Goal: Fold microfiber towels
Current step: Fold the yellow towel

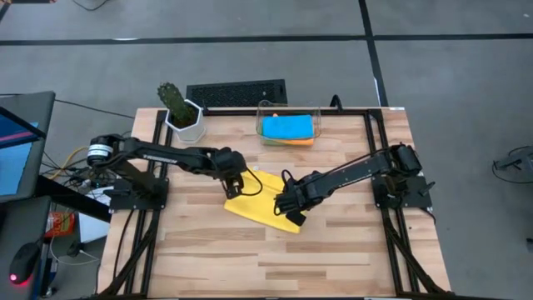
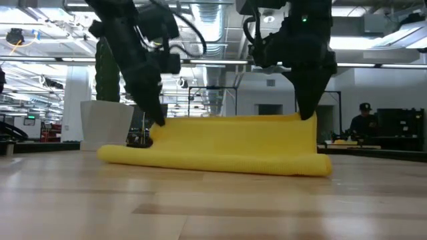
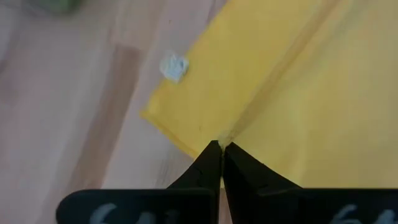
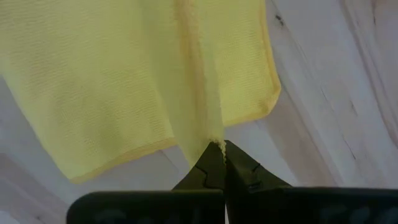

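A yellow microfiber towel (image 1: 254, 204) lies mid-table, doubled over. Its rounded fold (image 2: 220, 162) rests on the wood toward the near edge, while its upper layer (image 2: 233, 133) stands raised at the back. My left gripper (image 1: 236, 188) is shut on that layer's left end, and my right gripper (image 1: 292, 214) is shut on its right end. Blue and orange towels (image 1: 287, 127) sit folded in a clear bin (image 1: 265, 112) at the table's far side. My left gripper pinches the yellow towel's raised edge (image 3: 226, 137) between its two fingers, at the left end. It comes slanting down from the table's left. The cloth below it stays on the table. My right gripper pinches a puckered ridge of the towel (image 4: 214, 138) between its two fingers, at the right end of the raised edge (image 2: 303, 120). The fingers point down from above. The edge runs nearly straight across to the other gripper, and the layer under it lies on the table.
A potted cactus in a white pot (image 1: 181, 112) stands at the far left corner, beside a black grille (image 1: 237, 92). A small white speck (image 3: 173, 66) lies on the wood by the towel. Black rails (image 1: 379, 167) run along both table sides.
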